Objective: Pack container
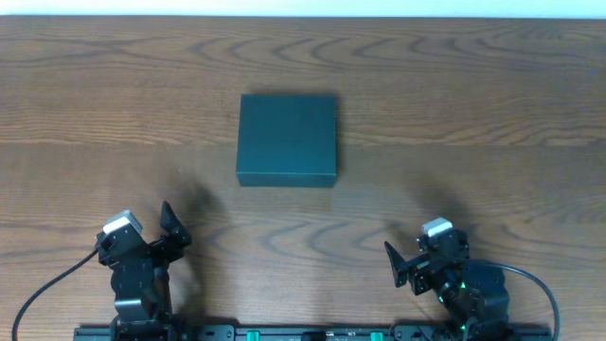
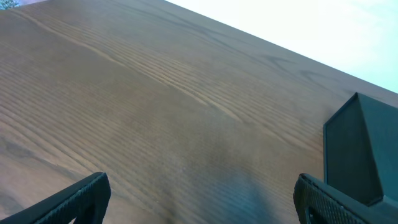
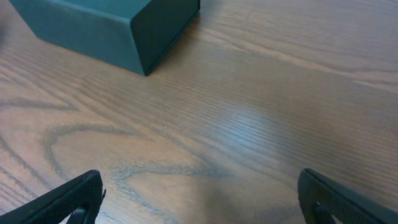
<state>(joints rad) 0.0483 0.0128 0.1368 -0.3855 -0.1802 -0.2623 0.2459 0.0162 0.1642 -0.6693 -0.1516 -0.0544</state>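
The container (image 1: 287, 139) is a dark teal box lying flat on the wooden table with its lid shut, just beyond the middle. Its corner shows at the right edge of the left wrist view (image 2: 360, 149) and at the upper left of the right wrist view (image 3: 106, 28). My left gripper (image 1: 175, 232) rests near the front left, well short of the box. It is open (image 2: 202, 186) over bare wood. My right gripper (image 1: 407, 265) sits near the front right, also apart from the box. It too stands open (image 3: 200, 183) with nothing between its fingers.
The wooden table (image 1: 473, 114) ends at a pale strip along the far edge. A black mounting rail (image 1: 312, 332) runs along the front edge between the two arm bases. Cables trail from both arms.
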